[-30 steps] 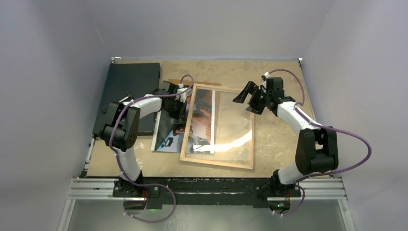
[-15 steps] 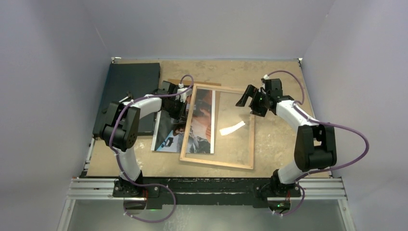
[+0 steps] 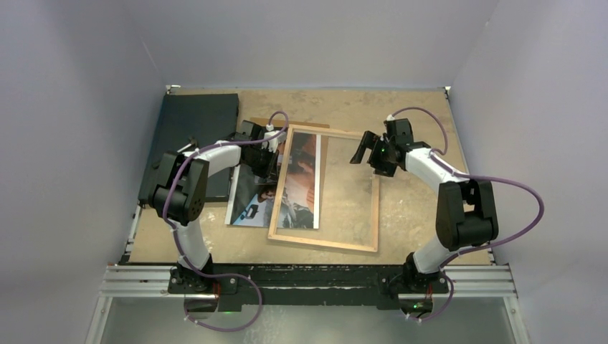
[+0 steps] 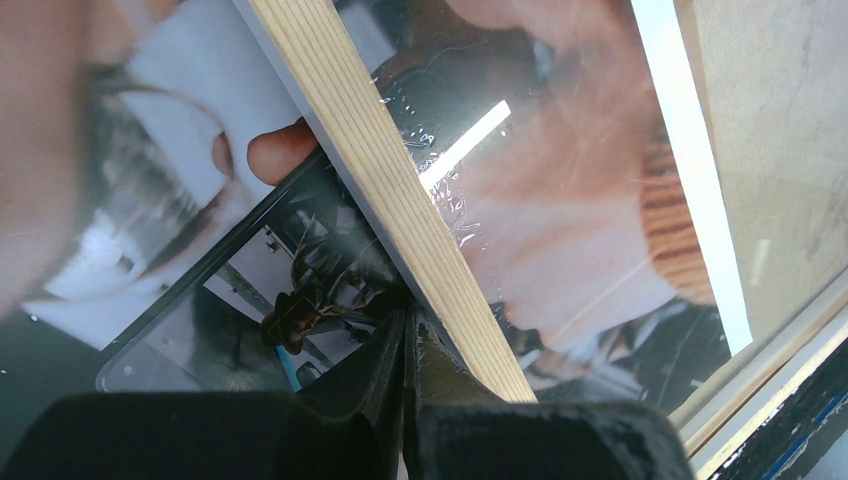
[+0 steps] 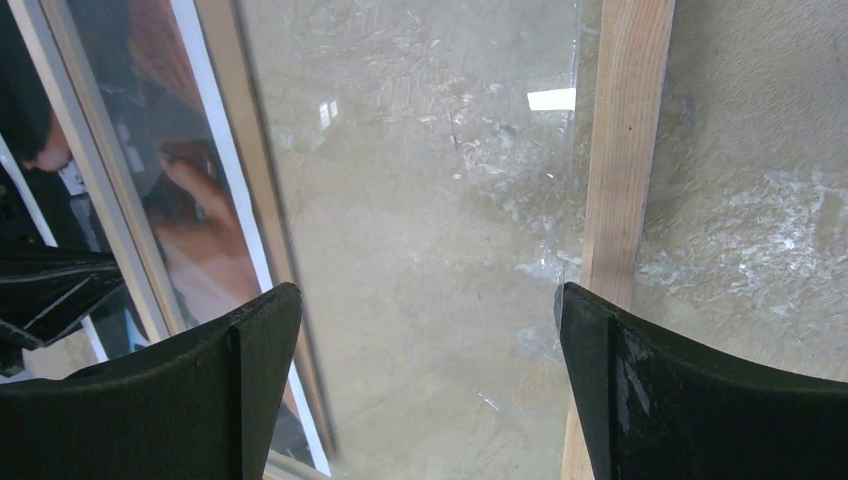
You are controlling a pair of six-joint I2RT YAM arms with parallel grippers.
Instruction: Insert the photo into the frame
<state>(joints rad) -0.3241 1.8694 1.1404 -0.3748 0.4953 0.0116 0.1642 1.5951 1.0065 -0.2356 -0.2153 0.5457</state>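
Note:
The frame lies flat mid-table, its light wooden back rails up and a clear pane inside. The photo, dark and reddish with a white border, lies face up, its right part under the frame's left side. My left gripper is shut, its tip down on the photo right beside the frame's left rail; the left wrist view shows nothing between the fingers. My right gripper is open and empty above the frame's far right part. The right wrist view shows the pane between its fingers, the right rail and the photo.
A flat black board lies at the back left, partly under the left arm. A brown panel edge shows beside the photo's white border under the pane. Bare table lies right of the frame. Walls close in on three sides.
My right gripper has moved left and down, closer over the frame's far right rail. The bright glare on the pane has gone. The left arm, frame and photo have not moved.

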